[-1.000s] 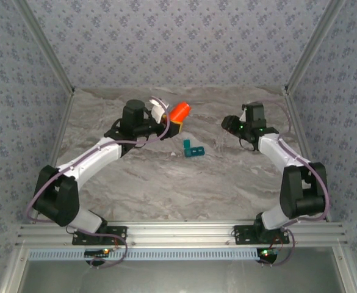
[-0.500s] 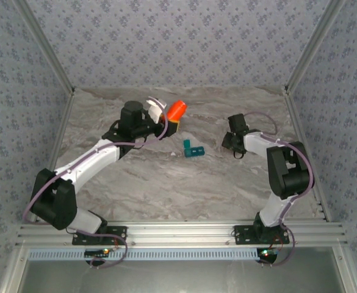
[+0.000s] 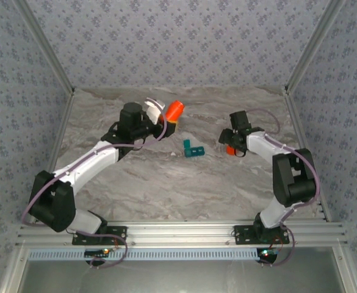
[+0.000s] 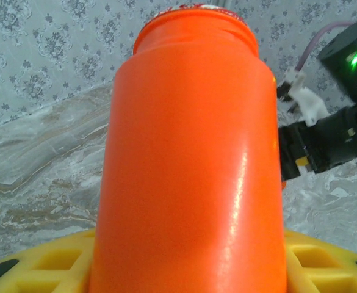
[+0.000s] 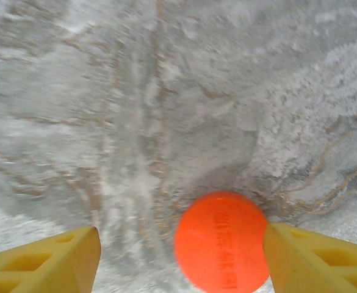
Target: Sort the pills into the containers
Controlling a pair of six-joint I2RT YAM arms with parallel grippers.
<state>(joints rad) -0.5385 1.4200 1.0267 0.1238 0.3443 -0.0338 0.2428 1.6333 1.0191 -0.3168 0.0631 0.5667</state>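
Left gripper point(image 4: 190, 271) is clamping the orange pill bottle point(image 4: 190, 134), yellow fingers point(image 4: 50, 268) pressing both sides of its lower body. In the top view the bottle is tilting, held above the marble table point(image 3: 166, 180) toward the back. Contents cannot be seen.

Teal pill box point(image 3: 193, 149) is sitting on the table near centre, between the two grippers and apart from both. Compartments are too small to make out.

Right gripper point(image 5: 181, 235) is pointing down at the table, jaws spread wide. An orange bottle cap point(image 5: 222, 241) is lying flat between them, just beside the right finger; contact cannot be judged.
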